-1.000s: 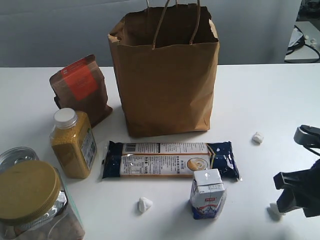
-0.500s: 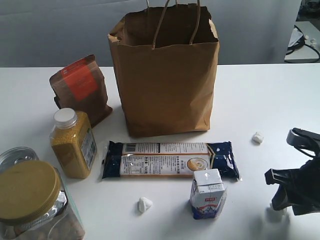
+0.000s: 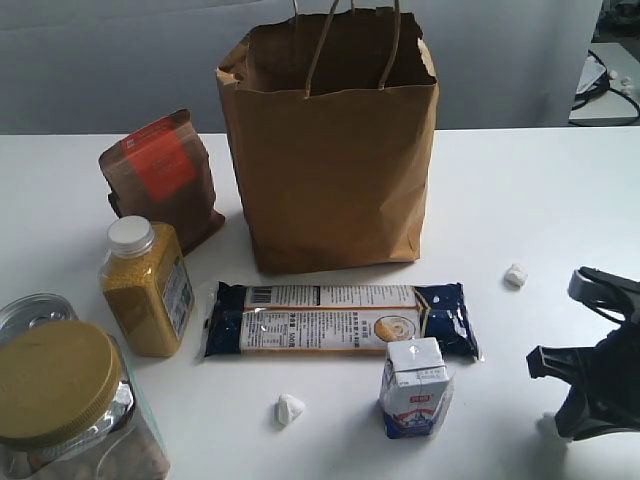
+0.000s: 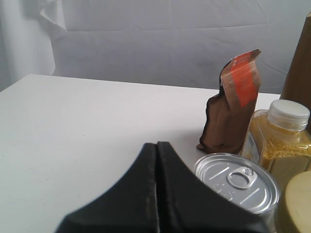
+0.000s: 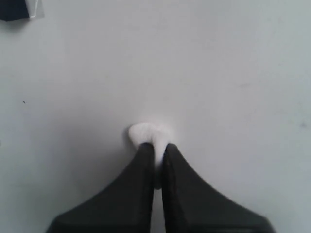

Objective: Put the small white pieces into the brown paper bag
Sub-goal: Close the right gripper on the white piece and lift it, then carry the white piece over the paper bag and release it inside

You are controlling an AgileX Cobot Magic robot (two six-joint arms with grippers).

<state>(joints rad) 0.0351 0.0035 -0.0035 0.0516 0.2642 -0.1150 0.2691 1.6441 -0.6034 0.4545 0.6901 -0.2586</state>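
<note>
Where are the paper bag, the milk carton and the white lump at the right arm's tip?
brown paper bag (image 3: 330, 180), exterior view, middle of front face.
milk carton (image 3: 413, 398), exterior view, front face.
white lump (image 5: 145, 132), right wrist view, exposed rounded part.

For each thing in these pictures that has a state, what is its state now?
brown paper bag: upright, open on top
milk carton: upright, closed
yellow jar: capped
tin can: unopened
big jar: lid on
white piece by the bag: lying loose
white piece by the milk carton: lying loose
left gripper: shut, empty
right gripper: shut on third white piece
</note>
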